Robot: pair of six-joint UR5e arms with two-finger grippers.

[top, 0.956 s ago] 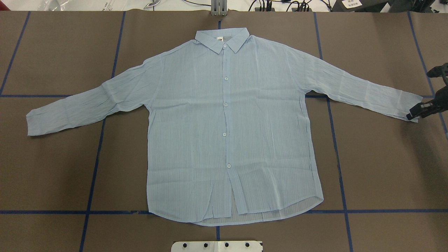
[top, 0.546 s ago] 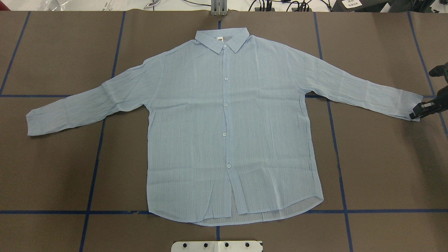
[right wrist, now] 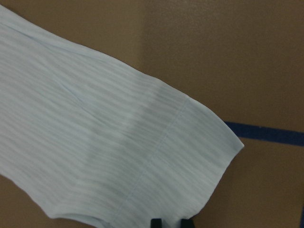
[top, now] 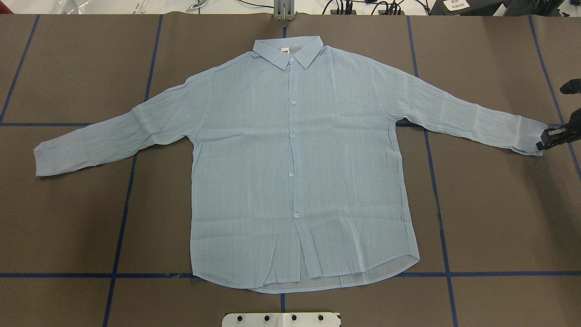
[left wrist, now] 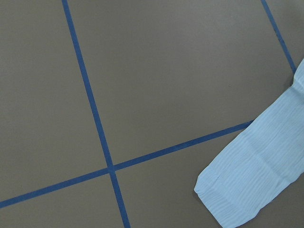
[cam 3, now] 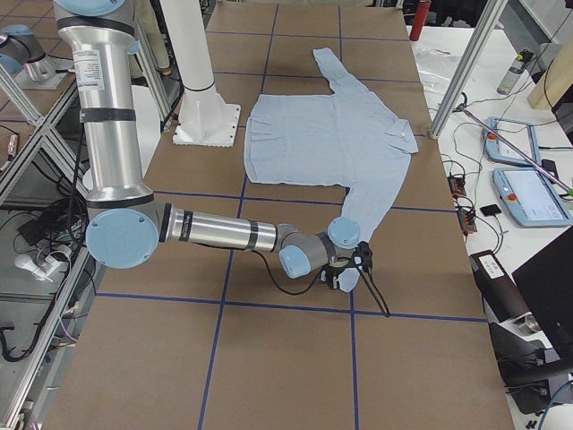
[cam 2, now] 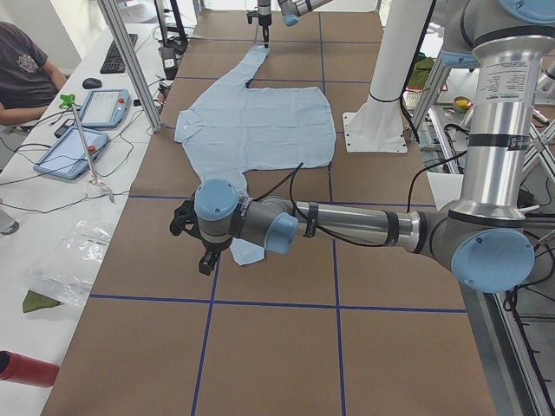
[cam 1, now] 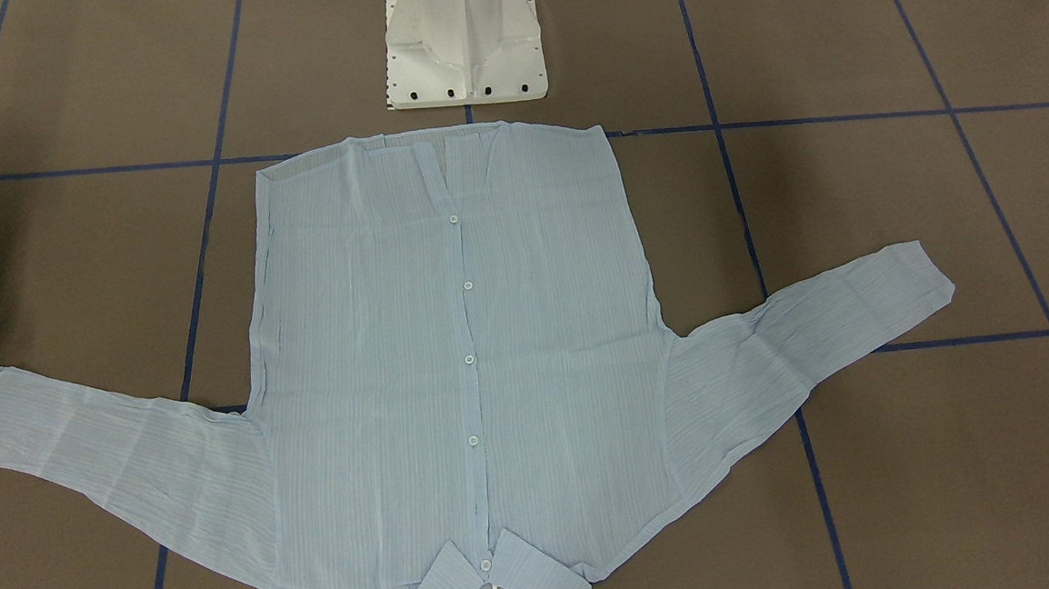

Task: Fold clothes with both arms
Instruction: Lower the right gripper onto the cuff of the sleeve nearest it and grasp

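The light-blue shirt lies flat and buttoned on the brown table, collar away from the robot and both sleeves spread out. My right gripper reaches in from the right edge to the right sleeve's cuff. In the right wrist view its dark fingertips stand almost together on the cuff's corner, so it is still closing on it. My left gripper shows only in the exterior left view, well above the left cuff, and I cannot tell its state. The left wrist view shows that cuff lying flat.
The white pedestal base stands just behind the shirt's hem. Blue tape lines cross the table. Along the far side are aluminium posts, tablets and a seated person. A red bottle lies near the table's left end.
My right gripper has shifted a little outward and away from the robot at the right cuff, whose lower corner rose slightly. The rest of the shirt has not moved.
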